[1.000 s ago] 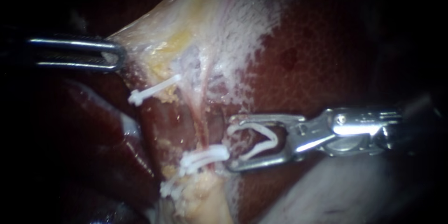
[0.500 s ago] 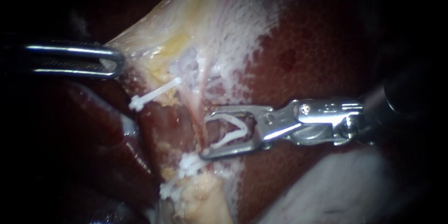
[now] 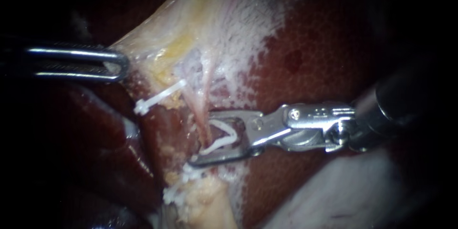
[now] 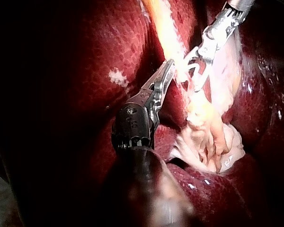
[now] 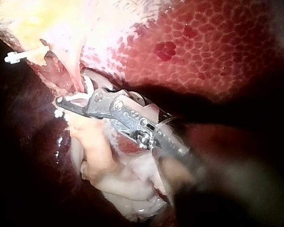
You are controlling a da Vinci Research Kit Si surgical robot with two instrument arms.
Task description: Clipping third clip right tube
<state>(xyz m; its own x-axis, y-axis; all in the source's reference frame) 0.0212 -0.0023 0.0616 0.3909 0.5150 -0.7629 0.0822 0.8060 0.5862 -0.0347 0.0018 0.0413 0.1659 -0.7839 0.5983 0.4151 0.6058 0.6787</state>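
In the endoscope view my right instrument (image 3: 200, 138) comes in from the right. Its jaws stand wide apart and hold an open white clip (image 3: 222, 139) between them. Jaws and clip straddle the thin pink tube (image 3: 202, 107), just above two white clips (image 3: 187, 177) fixed lower on it. Another white clip (image 3: 160, 96) sits higher, to the left. My left instrument (image 3: 117, 64) is shut on the edge of pale yellowish tissue (image 3: 157, 43) and holds it stretched to the left. The right wrist view shows the jaws (image 5: 66, 101) against the tube. The left wrist view shows the slim jaws (image 4: 166, 71) closed on the tissue.
Dark red liver (image 3: 324, 52) lies behind and to the right of the tube. A pale lump of tissue (image 3: 205, 205) hangs below the lower clips. A whitish surface (image 3: 334, 195) sits under the right instrument's shaft.
My right instrument has moved left with its clip. Its jaws, earlier beside the tube, now reach across it. The left instrument has held still.
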